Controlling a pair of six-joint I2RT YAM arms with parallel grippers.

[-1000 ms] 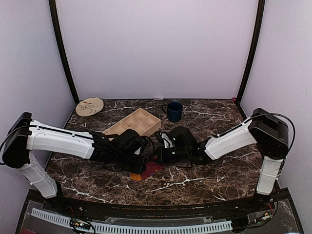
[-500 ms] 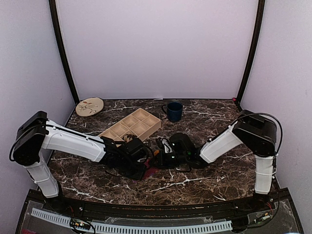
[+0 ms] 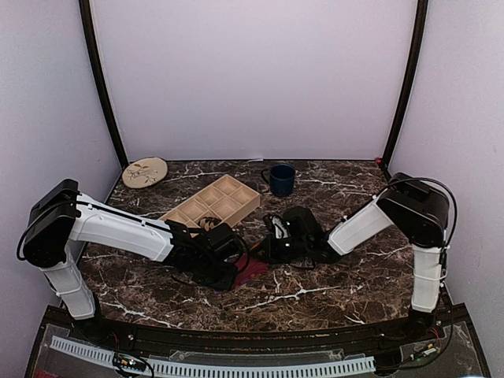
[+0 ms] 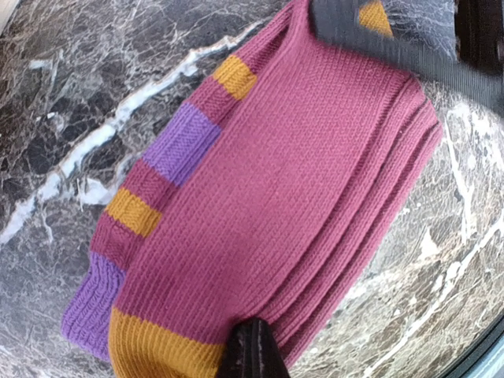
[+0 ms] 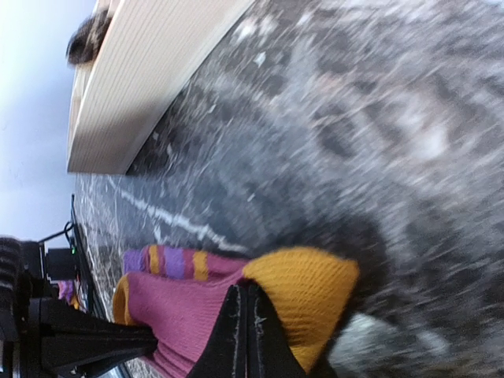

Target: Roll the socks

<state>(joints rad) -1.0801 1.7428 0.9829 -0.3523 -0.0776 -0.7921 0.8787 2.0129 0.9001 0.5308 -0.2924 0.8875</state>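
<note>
I see the striped sock (image 4: 276, 205) lying folded on the worktop (image 3: 331, 295) near the middle, my left hand (image 4: 248, 354) closed tight at its edge and my right hand (image 5: 244, 331) pinched on its orange end.

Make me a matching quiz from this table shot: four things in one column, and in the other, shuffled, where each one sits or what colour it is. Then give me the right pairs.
Things:
1. striped sock
2. mug
3. wooden tray
4. round plate

Descriptions:
A. in the far left corner of the table
B. dark blue, at the far middle
C. magenta with orange and purple bands, near the front middle
D. pale, split into compartments

Pairs: 1-C, 2-B, 3-D, 4-A
</note>
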